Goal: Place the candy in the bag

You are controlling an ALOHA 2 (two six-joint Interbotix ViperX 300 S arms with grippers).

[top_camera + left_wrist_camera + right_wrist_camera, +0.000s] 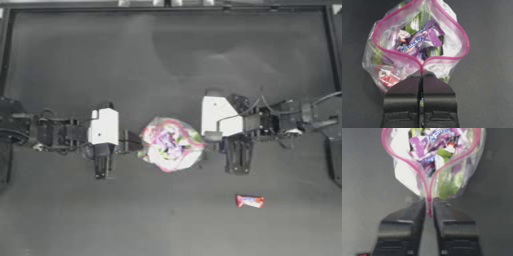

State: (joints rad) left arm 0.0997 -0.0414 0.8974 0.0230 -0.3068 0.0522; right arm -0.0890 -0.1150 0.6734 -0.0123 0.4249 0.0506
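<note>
Left gripper (pixel 421 75) is clamped on the pink zip strip at one side of the clear plastic zip bag (pixel 170 145), jaws pressed together with the strip pinched between them. Right gripper (pixel 429 205) has its jaws slightly apart around the pink strip at the opposite side. From above, the bag sits mid-table between the two grippers, left one at its left edge, right one at its right edge, mouth facing up and spread into a rounded loop.

Hard to read: in the top view the left fingers show reaching to the bag's left edge, but the actual pinch only shows in the wrist views. Whether the bag's bottom rests on the dark table (pixel 167 60) or hangs clear of it, can't tell. The bag's lower part is cut off by the jaws in both wrist views.

Bag contents: purple, white, green wrappers, some red bits low down, all jumbled; print on a purple one reads HI-CHEW.

Small rectangular wrapped candy (pixel 250 201), red ends, whitish middle, lies flat on the table, well apart from the bag, on the right arm's side, nothing touching it.
</note>
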